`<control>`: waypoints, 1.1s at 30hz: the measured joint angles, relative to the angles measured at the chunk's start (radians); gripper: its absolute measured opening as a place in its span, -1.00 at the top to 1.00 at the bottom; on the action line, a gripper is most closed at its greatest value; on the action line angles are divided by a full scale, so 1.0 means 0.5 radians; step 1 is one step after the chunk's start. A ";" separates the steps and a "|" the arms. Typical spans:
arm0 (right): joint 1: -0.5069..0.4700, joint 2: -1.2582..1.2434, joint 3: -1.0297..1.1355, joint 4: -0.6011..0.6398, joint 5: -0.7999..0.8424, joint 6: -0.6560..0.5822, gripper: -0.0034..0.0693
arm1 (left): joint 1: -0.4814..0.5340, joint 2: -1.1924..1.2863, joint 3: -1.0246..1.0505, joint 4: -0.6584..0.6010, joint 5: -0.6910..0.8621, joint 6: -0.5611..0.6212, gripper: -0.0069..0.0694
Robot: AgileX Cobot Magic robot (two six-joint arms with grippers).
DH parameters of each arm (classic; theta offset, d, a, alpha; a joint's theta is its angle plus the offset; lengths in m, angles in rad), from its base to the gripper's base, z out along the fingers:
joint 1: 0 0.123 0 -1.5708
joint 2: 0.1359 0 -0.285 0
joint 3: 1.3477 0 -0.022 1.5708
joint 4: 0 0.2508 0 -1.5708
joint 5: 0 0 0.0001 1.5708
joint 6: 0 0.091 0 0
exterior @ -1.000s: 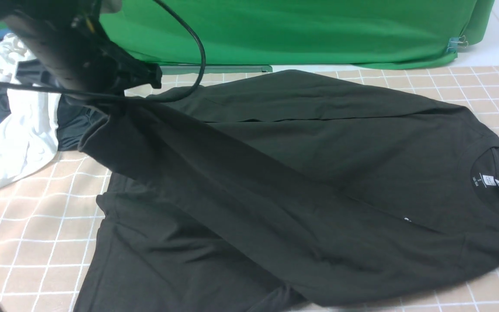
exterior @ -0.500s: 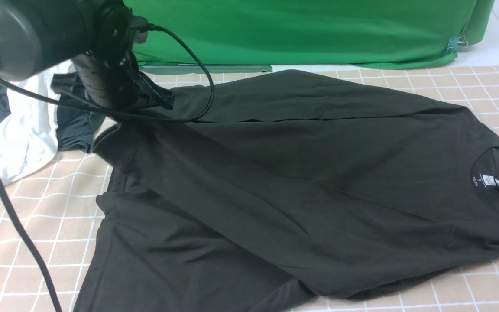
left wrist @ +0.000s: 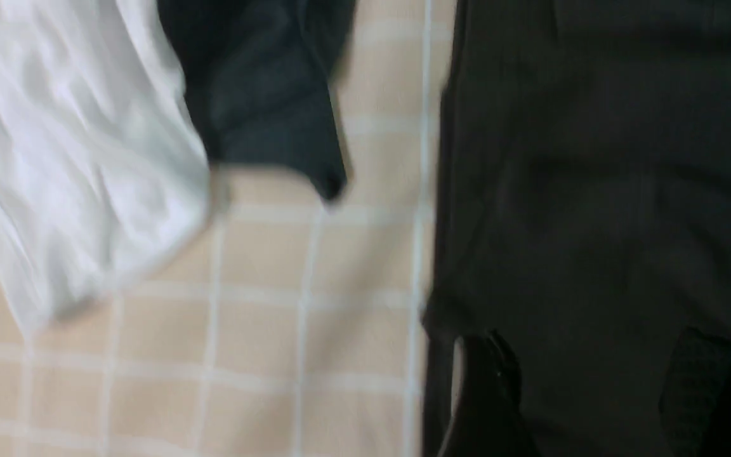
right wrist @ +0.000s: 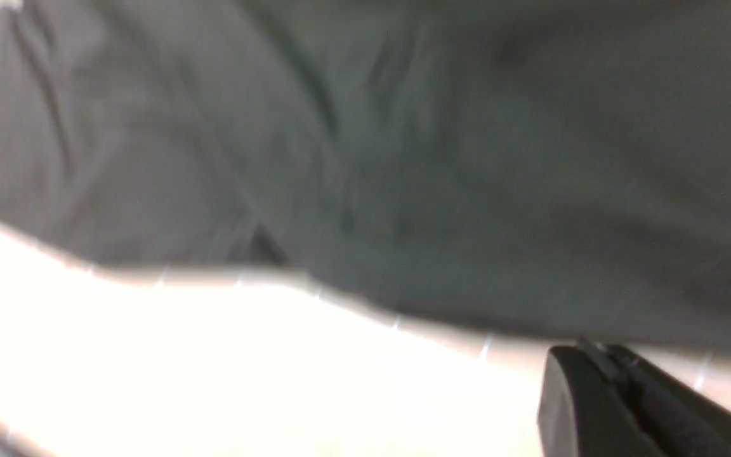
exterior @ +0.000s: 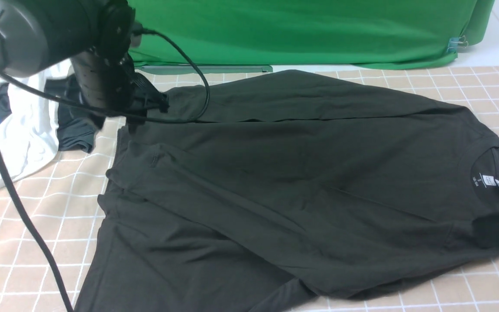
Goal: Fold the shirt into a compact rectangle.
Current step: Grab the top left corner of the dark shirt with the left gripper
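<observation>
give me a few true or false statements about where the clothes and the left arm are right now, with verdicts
1. The shirt lies with its neck label toward the robot's right. True.
2. The white garment lies on top of the shirt. False: it lies apart from it, off to the robot's left, beside a dark charcoal garment.
3. A green backdrop stands beyond the shirt. True.
4. The jaws on the left arm are clamped on the white garment. False: they stand apart over the shirt's edge.
5. The shirt is already a compact rectangle. False: it is spread wide over the checked cloth, with only one loose fold.
</observation>
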 joint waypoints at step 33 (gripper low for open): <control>0.783 1.294 0.102 -0.873 -1.002 0.314 -0.09 | -0.002 -0.442 1.446 -0.967 -0.631 0.182 0.82</control>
